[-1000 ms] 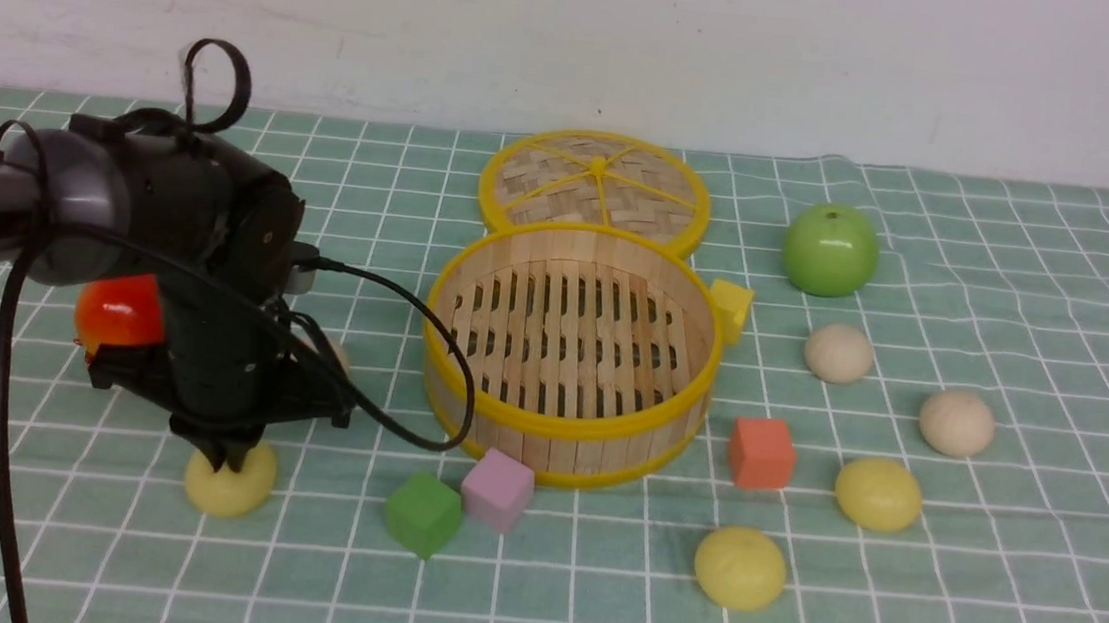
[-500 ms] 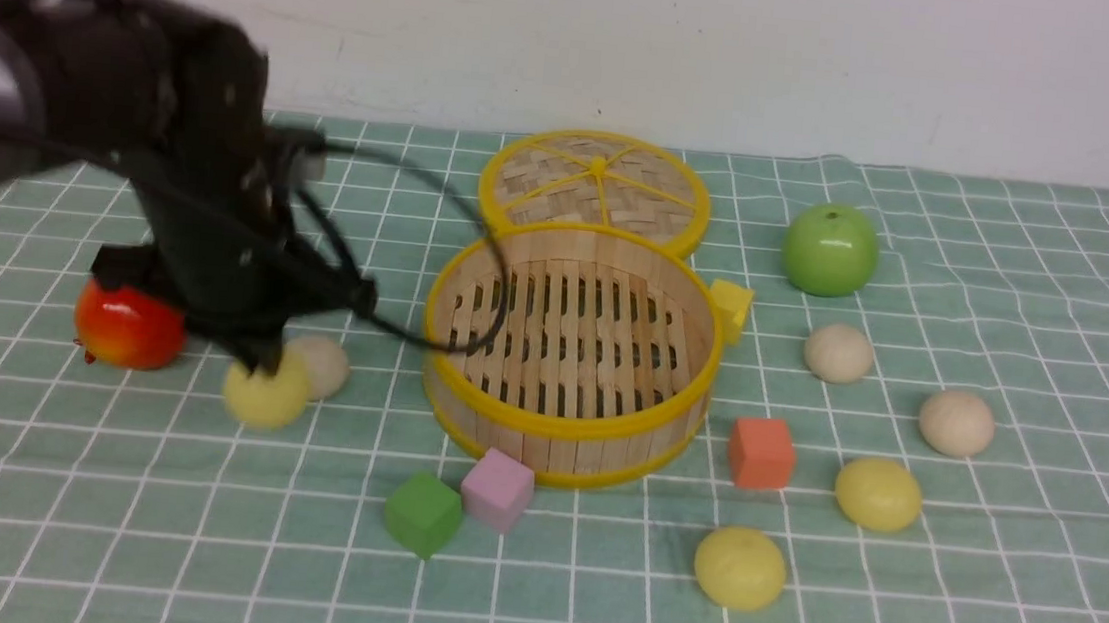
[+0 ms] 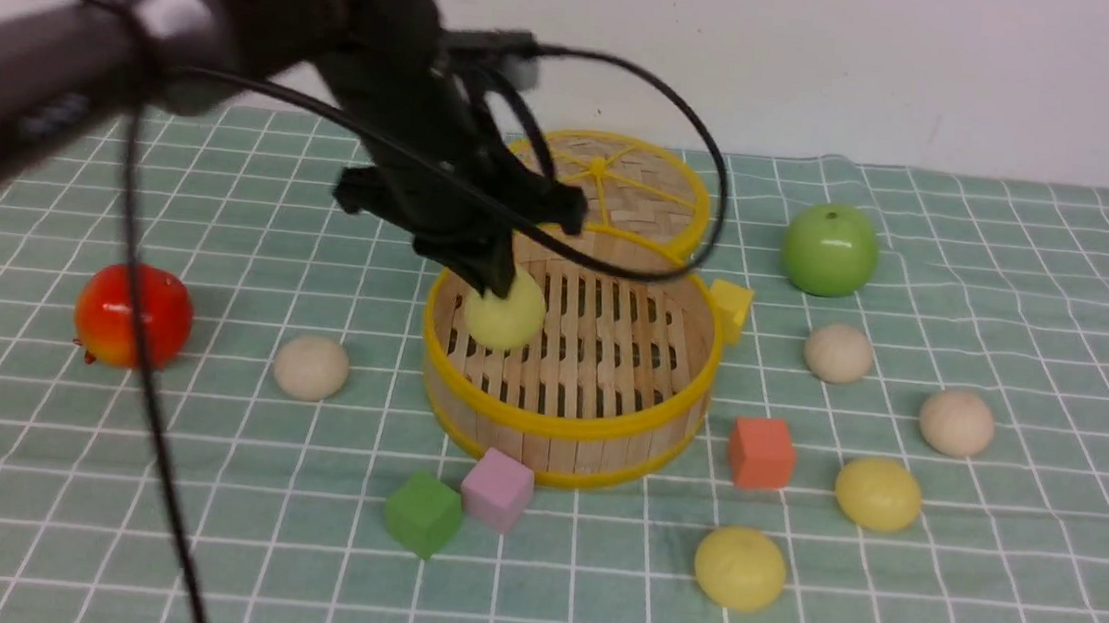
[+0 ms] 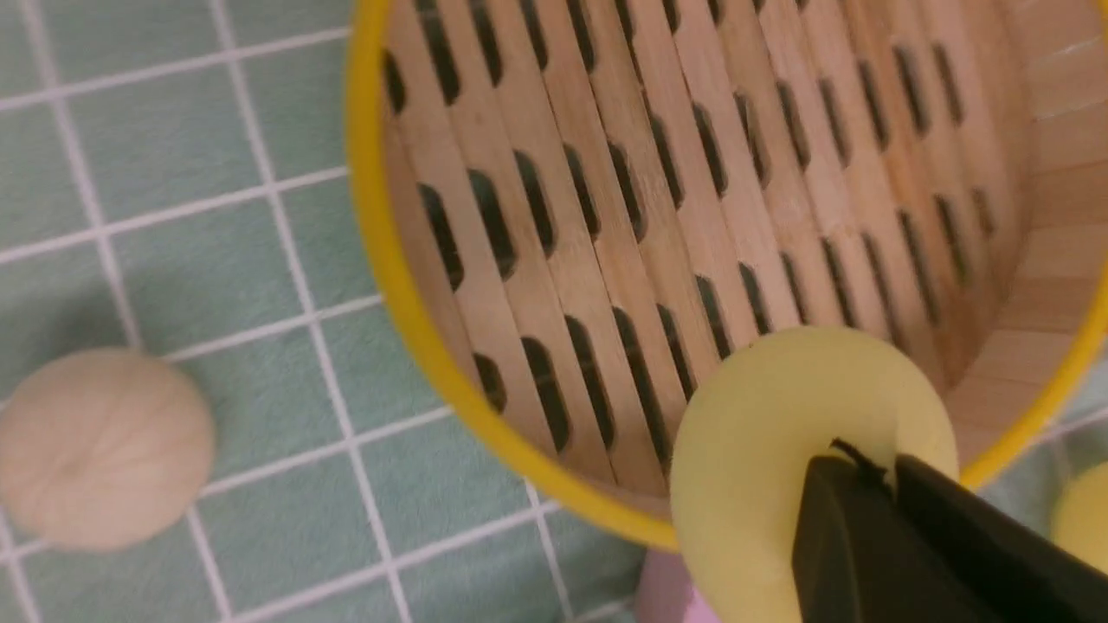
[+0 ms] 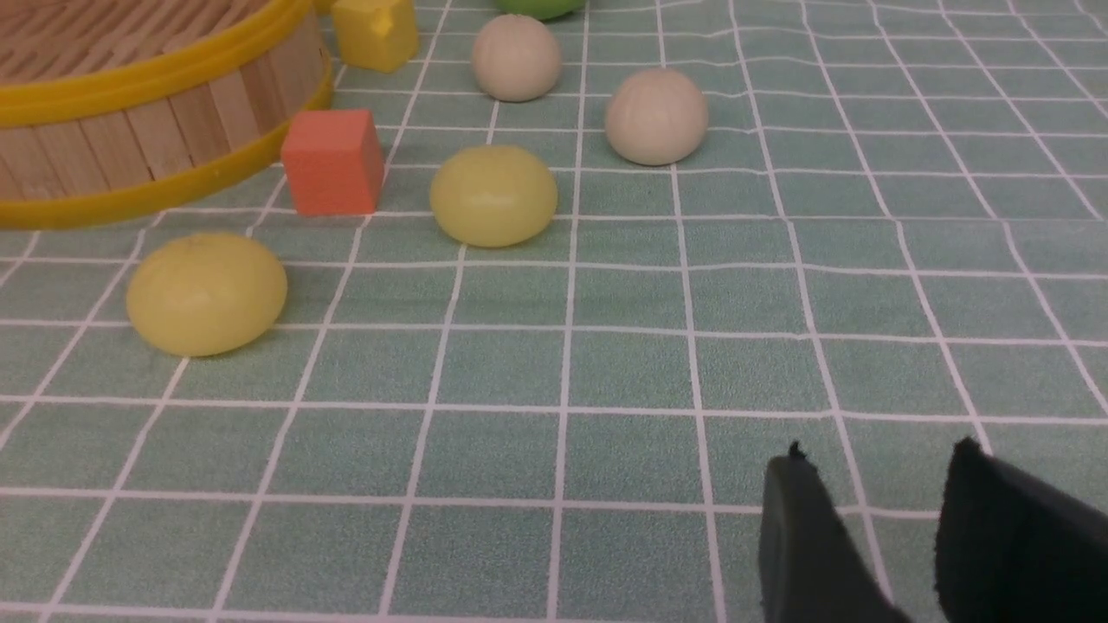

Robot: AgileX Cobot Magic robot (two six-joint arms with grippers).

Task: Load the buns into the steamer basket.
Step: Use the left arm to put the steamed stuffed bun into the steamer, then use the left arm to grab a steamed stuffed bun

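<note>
My left gripper [image 3: 495, 281] is shut on a pale yellow bun [image 3: 506, 319] and holds it over the left inside of the steamer basket [image 3: 564, 428]. In the left wrist view the fingers [image 4: 879, 472] pinch that bun [image 4: 779, 433] above the basket's rim [image 4: 407, 285]. A cream bun [image 3: 311, 368] lies left of the basket. Two cream buns [image 3: 839, 353] [image 3: 956, 423] and two yellow buns [image 3: 878, 493] [image 3: 739, 567] lie to its right. My right gripper [image 5: 879, 450] is open and empty over bare cloth, short of those buns; it does not show in the front view.
The woven lid [image 3: 596, 180] lies behind the basket. A green apple [image 3: 830, 248] sits back right and a red apple [image 3: 133, 315] at the left. Yellow [image 3: 731, 307], orange [image 3: 761, 452], pink [image 3: 497, 489] and green [image 3: 423, 513] cubes stand around the basket.
My left gripper has lifted the yellow bun off the cloth at the front left and carried it up and right to over the basket. The cream bun and red apple are now uncovered.
</note>
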